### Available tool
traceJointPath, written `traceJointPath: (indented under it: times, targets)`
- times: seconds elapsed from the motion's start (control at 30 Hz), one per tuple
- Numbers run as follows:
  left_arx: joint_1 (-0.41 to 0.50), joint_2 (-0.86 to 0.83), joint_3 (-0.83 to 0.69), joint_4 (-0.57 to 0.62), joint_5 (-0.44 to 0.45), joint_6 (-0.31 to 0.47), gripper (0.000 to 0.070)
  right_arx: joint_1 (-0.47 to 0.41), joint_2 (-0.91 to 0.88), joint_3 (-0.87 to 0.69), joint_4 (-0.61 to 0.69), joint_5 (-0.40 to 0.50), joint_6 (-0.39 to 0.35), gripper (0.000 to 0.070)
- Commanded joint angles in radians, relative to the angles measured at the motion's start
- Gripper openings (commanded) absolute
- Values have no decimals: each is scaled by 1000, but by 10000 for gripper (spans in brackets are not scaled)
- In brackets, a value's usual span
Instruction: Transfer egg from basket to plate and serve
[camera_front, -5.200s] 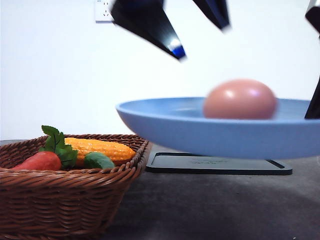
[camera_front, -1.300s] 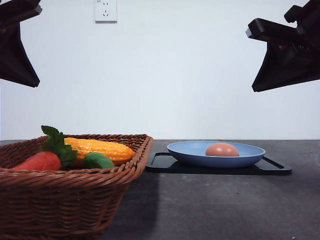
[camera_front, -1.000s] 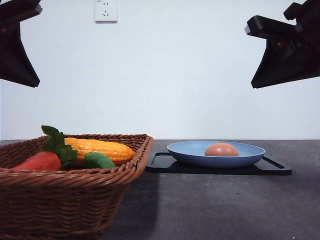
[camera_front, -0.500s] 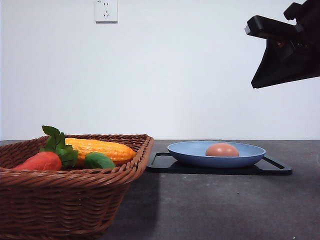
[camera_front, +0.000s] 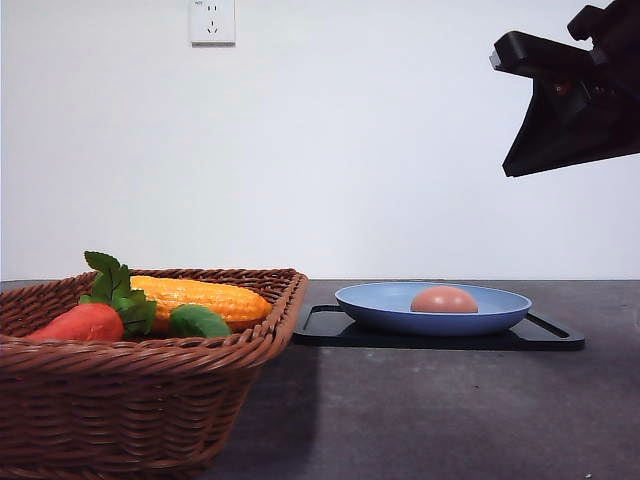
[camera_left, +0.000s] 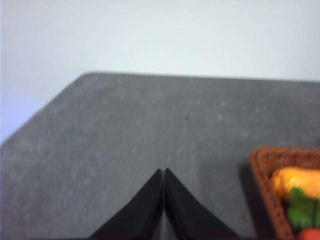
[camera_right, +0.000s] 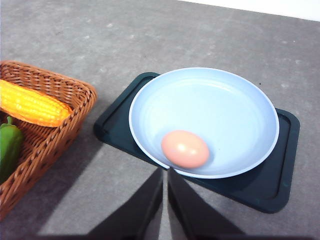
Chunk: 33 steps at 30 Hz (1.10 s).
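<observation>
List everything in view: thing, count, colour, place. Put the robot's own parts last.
egg: one, pinkish-brown, lying in the plate
plate: one, light blue, on the tray
tray: one, black, on the table right of the basket
basket: one, brown wicker, front left of the table
corn: one, yellow, in the basket
carrot: one, red-orange with green leaves, in the basket
green vegetable: one, in the basket
table: one, dark grey
wall socket: one, white, on the wall
left gripper: black, shut, empty
right gripper: black, shut, empty, raised above the plate
</observation>
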Motion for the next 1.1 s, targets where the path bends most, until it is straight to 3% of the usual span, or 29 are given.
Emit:
traceJointPath:
  times: [0.0, 0.27, 1.07]
  targets:
    - [7, -1, -32, 23, 7, -29, 0, 7, 3, 9, 10, 4, 12, 0]
    - [28, -1, -151, 108, 77, -58, 0, 7, 3, 9, 11, 4, 12, 0]
    - [67, 0, -172, 123, 78, -72, 0, 7, 3, 9, 11, 4, 12, 0]
